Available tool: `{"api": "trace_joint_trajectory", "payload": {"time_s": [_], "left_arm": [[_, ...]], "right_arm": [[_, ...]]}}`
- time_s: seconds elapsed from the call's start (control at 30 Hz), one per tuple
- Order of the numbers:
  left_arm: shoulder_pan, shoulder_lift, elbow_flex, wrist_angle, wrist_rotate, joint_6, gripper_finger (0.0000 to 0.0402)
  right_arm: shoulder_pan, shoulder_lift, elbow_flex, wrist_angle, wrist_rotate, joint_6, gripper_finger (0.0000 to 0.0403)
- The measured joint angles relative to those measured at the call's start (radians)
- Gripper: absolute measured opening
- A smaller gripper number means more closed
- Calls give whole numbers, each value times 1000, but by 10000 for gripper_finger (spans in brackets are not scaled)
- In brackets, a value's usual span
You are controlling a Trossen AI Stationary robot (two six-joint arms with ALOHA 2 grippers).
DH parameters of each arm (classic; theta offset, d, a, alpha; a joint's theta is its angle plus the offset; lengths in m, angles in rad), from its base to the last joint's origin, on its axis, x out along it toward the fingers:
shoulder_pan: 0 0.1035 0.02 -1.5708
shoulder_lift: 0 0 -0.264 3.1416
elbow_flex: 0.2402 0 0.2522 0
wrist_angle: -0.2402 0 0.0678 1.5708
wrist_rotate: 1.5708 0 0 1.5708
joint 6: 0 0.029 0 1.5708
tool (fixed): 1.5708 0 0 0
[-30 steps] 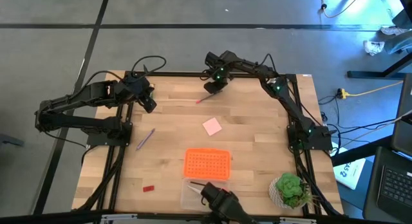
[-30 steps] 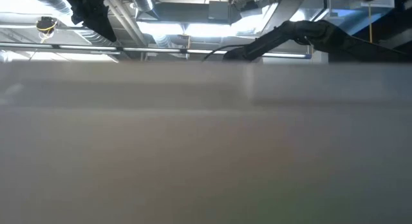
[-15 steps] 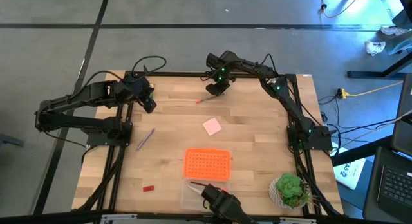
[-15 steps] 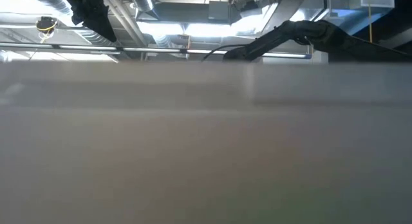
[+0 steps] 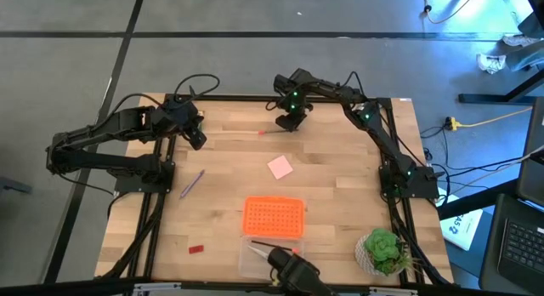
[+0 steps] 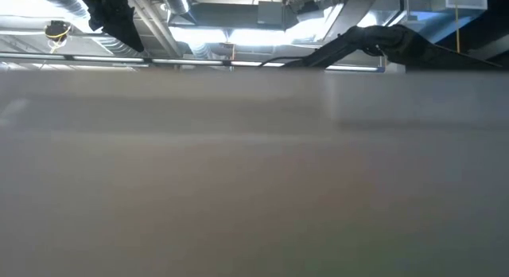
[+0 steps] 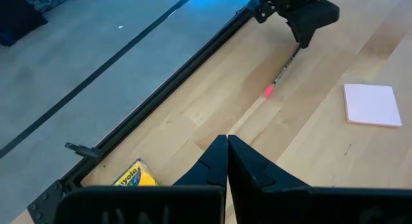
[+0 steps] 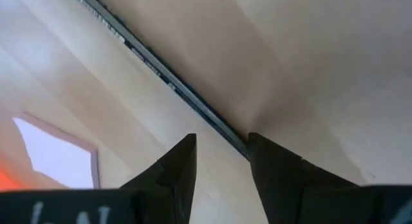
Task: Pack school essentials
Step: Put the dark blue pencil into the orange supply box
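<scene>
The thin pencil with the red tip (image 5: 270, 131) lies flat on the bench (image 5: 340, 185) near its far edge, and this is the thing in hand now: the right tool (image 5: 290, 122) stands low over the dark end of it, with its two fingers a little apart and one on each side of the shaft, as the right wrist view shows (image 8: 193, 98). I judge that the fingers are set this way so that they can close across the thin shaft and not along it; the pencil seems not yet lifted, because in the left wrist view it lies along the wood (image 7: 280, 74) under the right tool (image 7: 304, 38). The pink square pad (image 5: 280, 167) rests flat near the middle of the bench, apart from the pencil, and the purple pencil (image 5: 192, 182) lies nearer the left side. The tiny red block (image 5: 197, 247) is near the front edge. The yellow crayon box (image 7: 136, 175) shows best in the left wrist view, near the frame of the bench. The orange perforated lid (image 5: 274, 216) lies just behind the clear box (image 5: 255, 255), probably taken off so that the box is open for packing. The left tool (image 5: 197, 139) waits at the left far corner with its fingers (image 7: 248, 166) pressed together and holding nothing. The potted plant (image 5: 382, 250) stands at the right front corner, out of the way.
</scene>
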Motion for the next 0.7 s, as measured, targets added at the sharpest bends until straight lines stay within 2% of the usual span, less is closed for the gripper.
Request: {"api": "trace_joint_trajectory", "payload": {"time_s": [0.17,0.47,0.7], "left_arm": [[0,0,0,0,0,0,0],[0,0,0,0,0,1,0],[0,0,0,0,0,1,0]], "right_arm": [[6,0,0,-18,-39,-10,142],[16,0,5,-29,-40,-49,142],[20,-16,81,-49,41,-87,142]]}}
